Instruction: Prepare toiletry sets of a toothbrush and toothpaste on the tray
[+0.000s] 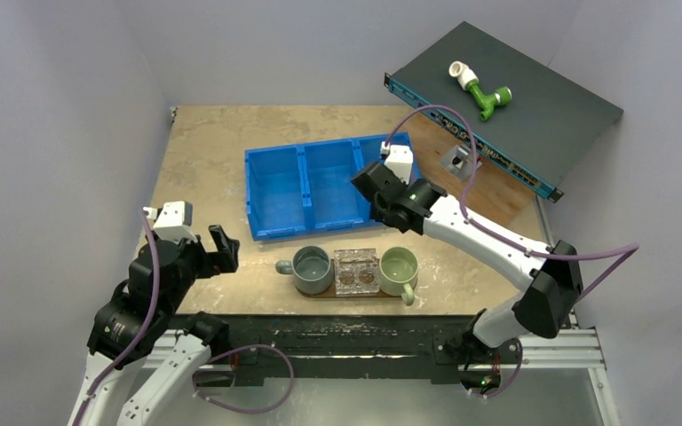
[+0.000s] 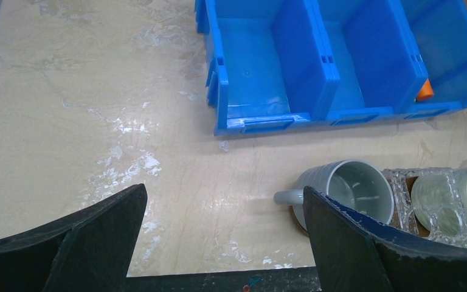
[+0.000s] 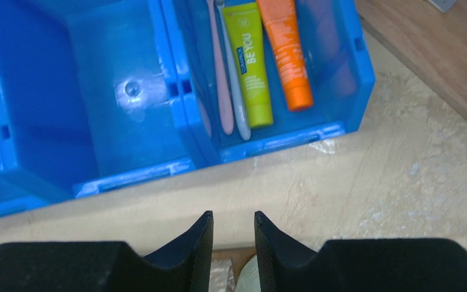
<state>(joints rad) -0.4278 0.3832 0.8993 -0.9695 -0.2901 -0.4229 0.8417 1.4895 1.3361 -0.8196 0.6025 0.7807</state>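
Note:
Two toothbrushes, one pinkish (image 3: 221, 73) and one pale blue-white (image 3: 235, 85), lie in the right compartment of the blue bin (image 3: 176, 91) beside a green toothpaste tube (image 3: 252, 61) and an orange one (image 3: 287, 52). The orange tube's cap shows in the left wrist view (image 2: 424, 91). My right gripper (image 3: 233, 216) hovers over the bin's near right edge (image 1: 364, 182), its jaws slightly apart and empty. The dark brown tray (image 1: 323, 295) lies near the front edge, mostly hidden under two mugs. My left gripper (image 2: 225, 194) is wide open and empty, left of the tray (image 1: 225, 248).
A grey mug (image 1: 313, 269), a clear glass holder (image 1: 356, 271) and a pale green mug (image 1: 399, 270) stand on the tray. A black network box (image 1: 533, 106) with a green-and-white pipe fitting (image 1: 482, 89) leans at back right over a reddish-brown board (image 1: 497, 191).

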